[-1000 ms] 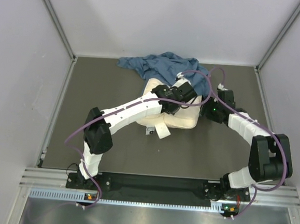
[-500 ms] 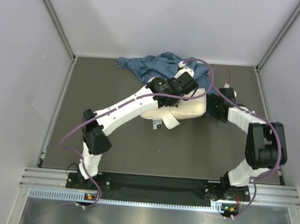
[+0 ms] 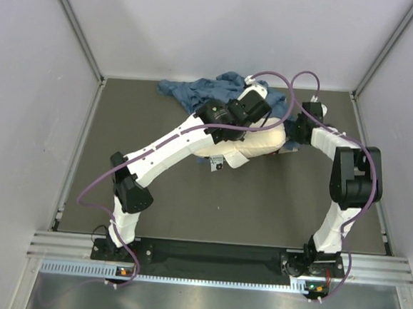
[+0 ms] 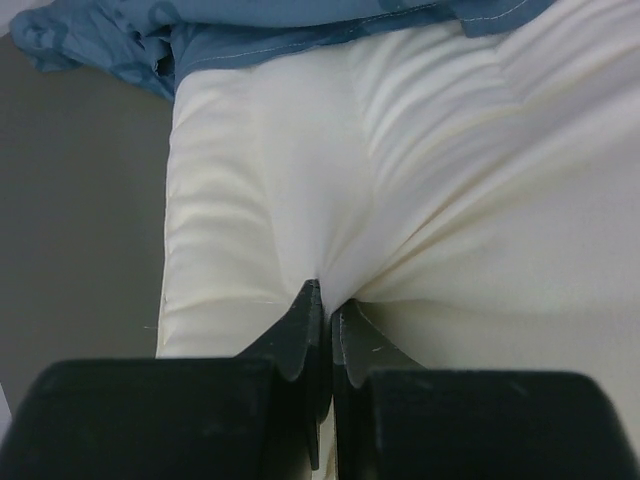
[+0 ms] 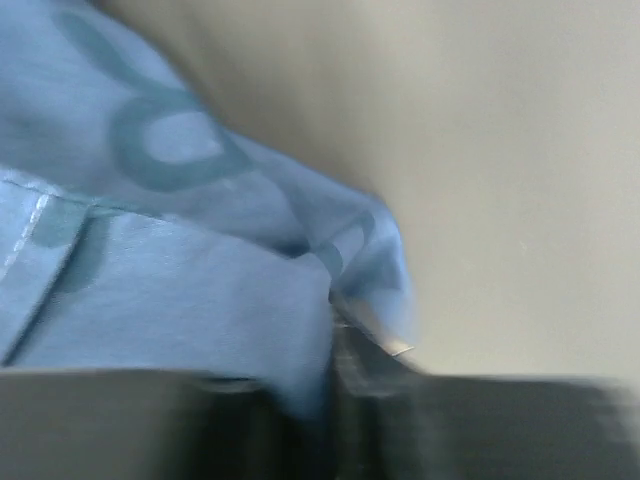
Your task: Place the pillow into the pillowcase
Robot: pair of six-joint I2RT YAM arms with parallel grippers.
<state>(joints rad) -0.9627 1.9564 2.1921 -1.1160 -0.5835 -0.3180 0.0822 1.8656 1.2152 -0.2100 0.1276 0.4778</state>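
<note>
- The pillowcase (image 3: 193, 93) lies crumpled at the far edge of the table (image 3: 160, 201), left of centre. It is blue with darker printed letters, and its right part disappears under my left arm's wrist.
- In the left wrist view the blue hem lies across the far end of the pillow (image 4: 400, 180), covering that edge.
- My left gripper (image 4: 322, 300) is clenched on the pillow. Both fingertips nip a small fold of the cream fabric, and creases fan out from the pinch.
- The pillow is held up off the table by my left gripper, just in front of the pillowcase. It runs left to right between the two wrists, with most of its body bare.
- A small white tag (image 3: 217, 162) sticks out at its near left end.
- My right gripper (image 5: 325, 390) is at the pillow's right end, right up against blue pillowcase fabric.
- That wrist view is badly blurred, but its fingers are nearly shut on the cloth.
</note>
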